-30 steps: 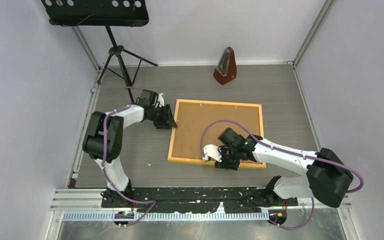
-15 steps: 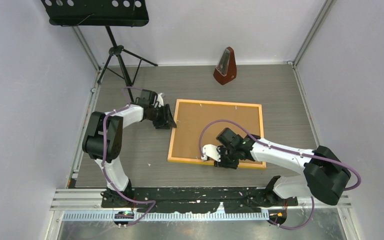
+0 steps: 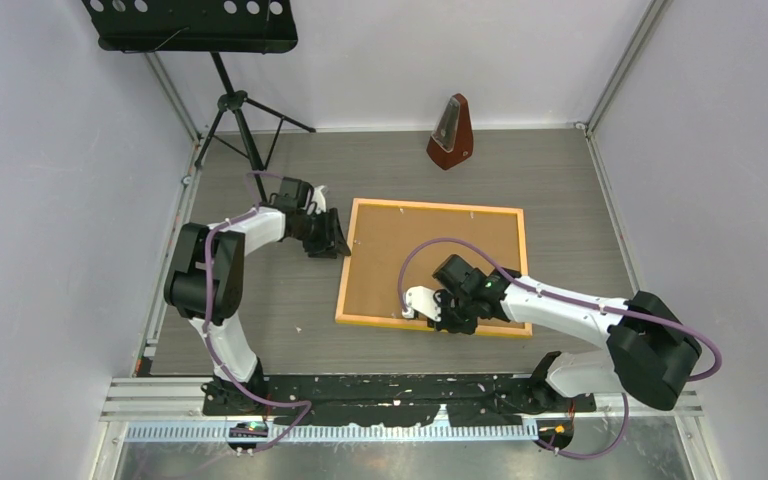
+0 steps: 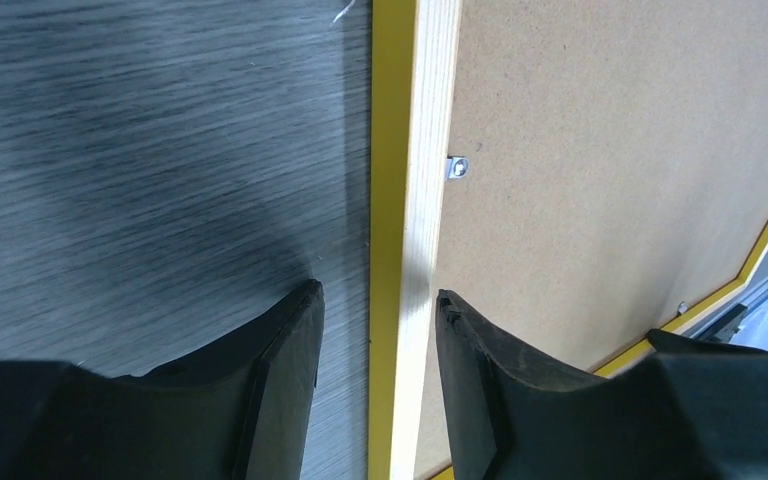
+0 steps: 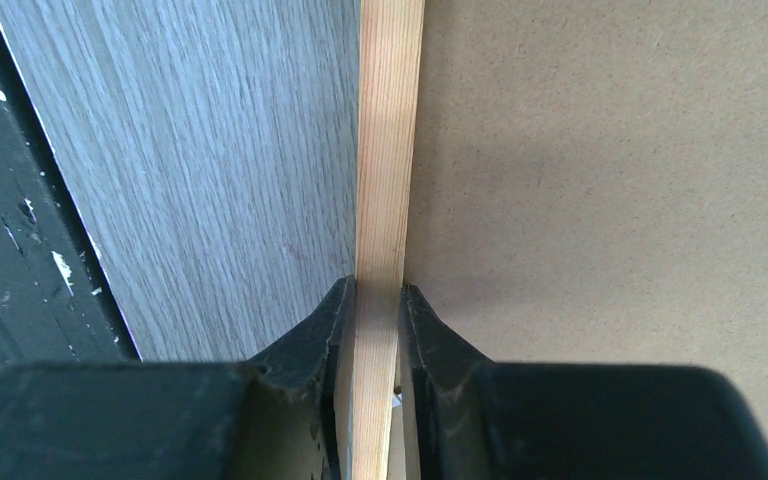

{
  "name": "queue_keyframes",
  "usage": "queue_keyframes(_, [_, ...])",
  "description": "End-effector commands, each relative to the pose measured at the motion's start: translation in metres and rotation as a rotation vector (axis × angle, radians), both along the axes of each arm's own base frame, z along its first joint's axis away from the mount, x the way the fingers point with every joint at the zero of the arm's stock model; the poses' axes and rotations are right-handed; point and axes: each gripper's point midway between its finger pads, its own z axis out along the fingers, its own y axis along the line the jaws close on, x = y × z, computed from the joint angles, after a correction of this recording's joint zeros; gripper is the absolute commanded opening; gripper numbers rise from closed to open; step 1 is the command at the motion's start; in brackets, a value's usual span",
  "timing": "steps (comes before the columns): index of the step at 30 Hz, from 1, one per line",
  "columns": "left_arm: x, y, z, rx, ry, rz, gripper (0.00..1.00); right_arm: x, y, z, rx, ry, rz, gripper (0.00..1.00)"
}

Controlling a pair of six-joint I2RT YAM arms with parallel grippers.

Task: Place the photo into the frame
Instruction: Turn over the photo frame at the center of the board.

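The frame of yellow-orange strips lies back side up on the grey table, and a brown fibreboard backing sheet fills it. The photo is hidden. My left gripper is open at the frame's left edge. In the left wrist view its fingers straddle the strip with gaps on both sides, and the gripper touches nothing. My right gripper is shut on the frame's near strip. In the right wrist view the gripper has both pads pressed on the wooden strip.
A brown metronome stands at the back of the table. A black music stand stands at the back left. A small metal clip sits on the backing by the left strip. A black taped strip runs along the near edge.
My right gripper has just closed on the frame's near strip. The left gripper and the frame have hardly moved.
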Motion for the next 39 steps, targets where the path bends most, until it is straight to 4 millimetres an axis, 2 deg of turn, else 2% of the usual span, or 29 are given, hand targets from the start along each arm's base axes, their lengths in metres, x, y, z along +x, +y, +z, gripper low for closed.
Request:
queue_keyframes(1, [0.006, 0.008, 0.018, 0.032, -0.065, -0.046, 0.48, 0.000, 0.004, 0.010, 0.025, -0.010, 0.000, 0.06])
queue_keyframes(8, [0.005, 0.012, 0.061, 0.063, -0.266, -0.217, 0.48, 0.010, 0.015, 0.051, 0.101, -0.078, 0.003, 0.06])
queue_keyframes(10, [-0.002, 0.012, 0.076, 0.060, -0.344, -0.286, 0.48, 0.009, 0.017, 0.060, 0.114, -0.073, 0.009, 0.06])
queue_keyframes(11, [-0.008, 0.011, 0.090, 0.051, -0.403, -0.326, 0.49, 0.010, 0.020, 0.065, 0.127, -0.076, 0.010, 0.06])
queue_keyframes(14, [-0.026, 0.011, 0.112, 0.061, -0.538, -0.437, 0.50, 0.012, 0.022, 0.069, 0.133, -0.070, 0.009, 0.06])
queue_keyframes(15, [-0.033, 0.011, 0.118, 0.072, -0.574, -0.473, 0.53, 0.014, 0.023, 0.071, 0.133, -0.072, 0.006, 0.06])
queue_keyframes(20, [-0.070, 0.007, 0.143, 0.147, -0.728, -0.665, 0.93, 0.019, 0.026, 0.077, 0.139, -0.063, -0.013, 0.06])
queue_keyframes(21, [-0.078, 0.005, 0.146, 0.166, -0.753, -0.698, 0.99, 0.021, 0.028, 0.081, 0.146, -0.065, -0.015, 0.06])
queue_keyframes(26, [-0.109, -0.012, 0.146, 0.334, -0.913, -0.882, 1.00, 0.025, 0.034, 0.095, 0.182, -0.041, -0.039, 0.06])
queue_keyframes(34, [-0.130, -0.037, 0.146, 0.413, -1.049, -0.994, 0.99, 0.030, 0.037, 0.123, 0.258, 0.021, -0.085, 0.06])
queue_keyframes(39, [-0.142, -0.061, 0.143, 0.452, -1.140, -1.071, 1.00, 0.032, 0.038, 0.133, 0.286, 0.041, -0.104, 0.06])
